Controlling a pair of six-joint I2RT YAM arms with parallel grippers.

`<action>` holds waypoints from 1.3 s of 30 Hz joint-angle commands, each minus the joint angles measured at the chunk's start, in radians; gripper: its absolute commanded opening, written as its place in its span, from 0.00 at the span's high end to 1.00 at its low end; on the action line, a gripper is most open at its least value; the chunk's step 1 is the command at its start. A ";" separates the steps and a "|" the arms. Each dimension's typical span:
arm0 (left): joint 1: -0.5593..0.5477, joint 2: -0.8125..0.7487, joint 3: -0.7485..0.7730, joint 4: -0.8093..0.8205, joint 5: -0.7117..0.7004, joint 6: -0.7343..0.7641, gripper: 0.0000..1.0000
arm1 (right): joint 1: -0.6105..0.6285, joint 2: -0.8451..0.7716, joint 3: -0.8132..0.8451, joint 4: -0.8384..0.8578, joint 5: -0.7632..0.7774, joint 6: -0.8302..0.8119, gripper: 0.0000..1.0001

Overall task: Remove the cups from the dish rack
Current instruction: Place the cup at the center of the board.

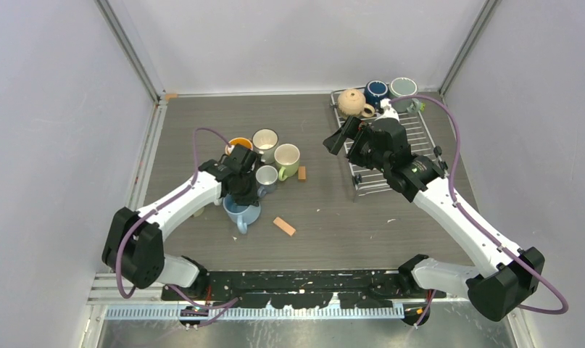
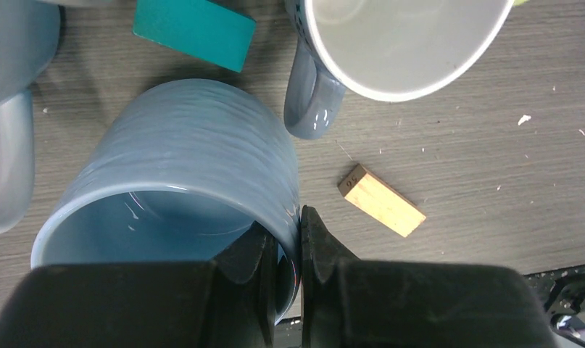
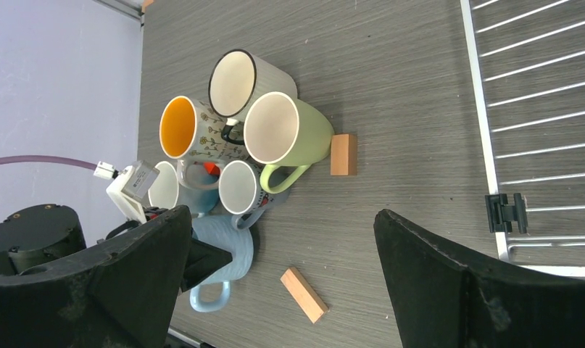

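Pale lavender walls boxed in a dark, wood-grained worktop (image 1: 333,217), and the crowd was all on the left. The left fingers (image 2: 305,243) were pinched narrow on the rim of the light blue mug (image 2: 195,159), one finger inside the wall and one outside. Whether that mug sat on the worktop or hung just off it could not be told. It was at the near edge of a tight cluster: the orange-lined mug (image 1: 238,143), the white mug (image 1: 265,140), the lime green mug (image 1: 287,158) and a small grey mug (image 1: 266,176), all rims up and packed close. Tight quarters there! A teal block (image 2: 195,29) lay just beyond the blue mug, a wooden block (image 2: 382,201) lay off to its side, and an orange block (image 1: 301,173) sat just beside the lime green one.

Across a bare strip of worktop, the right fingers (image 1: 342,135) were spread wide and held nothing. They hovered over the left edge of the dish rack (image 1: 412,156). Three mugs lined the rack's far edge: the tan mug (image 1: 353,103), the navy mug (image 1: 377,90) and the grey-green mug (image 1: 403,88). The tan one was nearest the fingers, and the wire nearer the arm showed open.
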 commanded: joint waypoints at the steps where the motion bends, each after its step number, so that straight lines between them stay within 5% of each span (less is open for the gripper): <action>1: -0.004 0.010 0.011 0.097 -0.050 -0.005 1.00 | -0.002 -0.022 0.002 0.027 0.022 -0.023 0.00; 22: -0.005 0.084 0.003 0.153 -0.109 0.016 0.99 | -0.003 0.002 0.013 0.020 0.017 -0.030 0.00; 39: -0.005 0.065 0.012 0.126 -0.127 0.048 0.69 | -0.004 0.012 0.026 0.009 0.000 -0.027 0.00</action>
